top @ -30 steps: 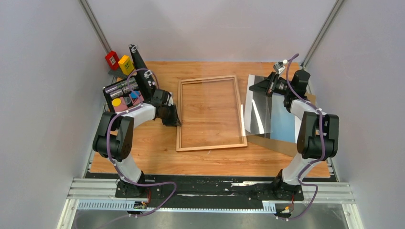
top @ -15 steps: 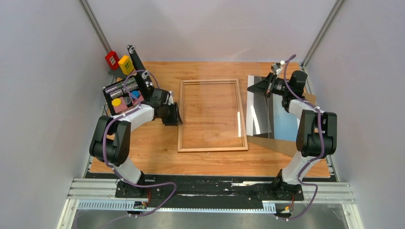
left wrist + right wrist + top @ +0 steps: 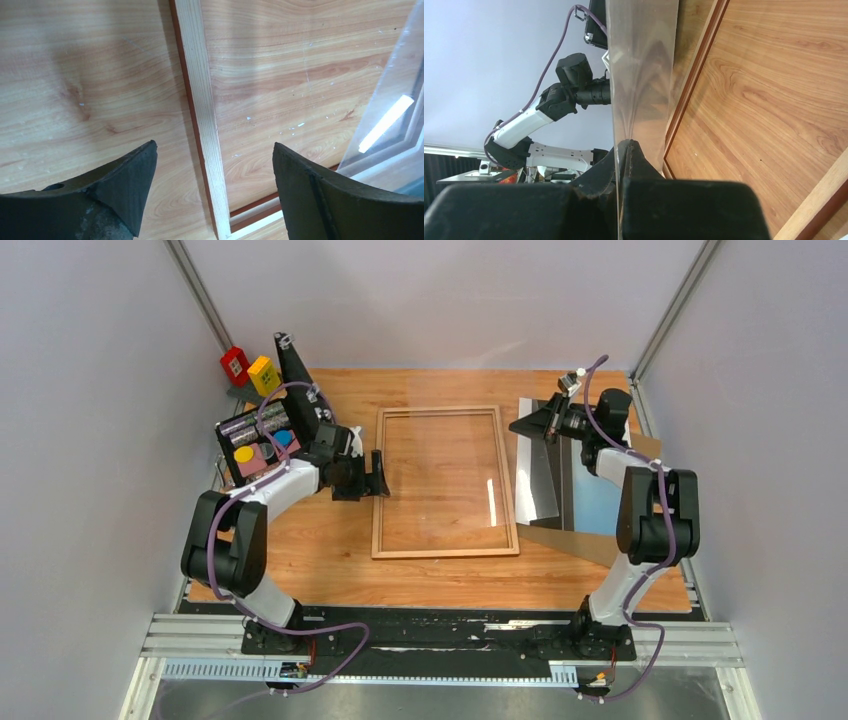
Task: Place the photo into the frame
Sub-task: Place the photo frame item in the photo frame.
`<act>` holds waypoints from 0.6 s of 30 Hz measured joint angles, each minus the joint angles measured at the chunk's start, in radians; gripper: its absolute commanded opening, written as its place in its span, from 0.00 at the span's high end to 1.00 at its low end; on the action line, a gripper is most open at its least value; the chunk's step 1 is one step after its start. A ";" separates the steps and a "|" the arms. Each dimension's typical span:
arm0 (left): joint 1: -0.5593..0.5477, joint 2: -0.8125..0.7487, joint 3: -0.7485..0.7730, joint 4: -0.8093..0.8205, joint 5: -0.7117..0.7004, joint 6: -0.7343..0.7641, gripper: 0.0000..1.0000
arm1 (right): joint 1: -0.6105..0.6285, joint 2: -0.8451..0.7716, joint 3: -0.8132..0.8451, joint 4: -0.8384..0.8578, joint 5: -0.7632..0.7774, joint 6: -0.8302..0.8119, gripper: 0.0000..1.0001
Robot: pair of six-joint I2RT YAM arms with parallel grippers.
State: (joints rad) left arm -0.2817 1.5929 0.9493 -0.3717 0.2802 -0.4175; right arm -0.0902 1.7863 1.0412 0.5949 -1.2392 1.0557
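The frame [image 3: 446, 552] lies flat mid-table, pale back up. My left gripper [image 3: 378, 472] stands open astride its left rail [image 3: 202, 100], and the fingers [image 3: 130, 180] are apart from the wood on both sides. My right gripper [image 3: 525, 426] is shut on the far edge of a clear sheet [image 3: 538, 475], which is tilted up over the frame's right part. In the right wrist view that clear sheet [image 3: 641, 65] runs straight out from the shut gripper [image 3: 626, 145]. The photo [image 3: 595, 495] lies under the sheet; only its blue part and a dark band show.
A brown backing board [image 3: 600, 545] lies beneath the photo at the right edge. An open black case [image 3: 255, 440] with coloured items stands behind the left arm. Red [image 3: 235, 365] and yellow [image 3: 264, 375] blocks sit at the back left corner.
The left gripper has opened and let go of the frame's left rail. The frame has gone from skewed to square on the table. The right gripper has shifted slightly left with the clear sheet.
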 measured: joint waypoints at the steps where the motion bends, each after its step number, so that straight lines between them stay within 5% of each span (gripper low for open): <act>1: 0.000 -0.003 0.002 -0.001 0.000 0.008 0.05 | 0.005 0.008 0.000 0.009 0.004 0.010 1.00; 18: 0.014 -0.058 0.024 0.061 0.074 0.174 0.02 | 0.096 0.122 -0.030 0.144 0.117 0.156 1.00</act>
State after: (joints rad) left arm -0.2676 1.5349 0.9733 -0.3107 0.3546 -0.2432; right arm 0.0055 1.9083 1.0111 0.7391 -1.1217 1.2118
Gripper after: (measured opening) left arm 0.997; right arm 0.003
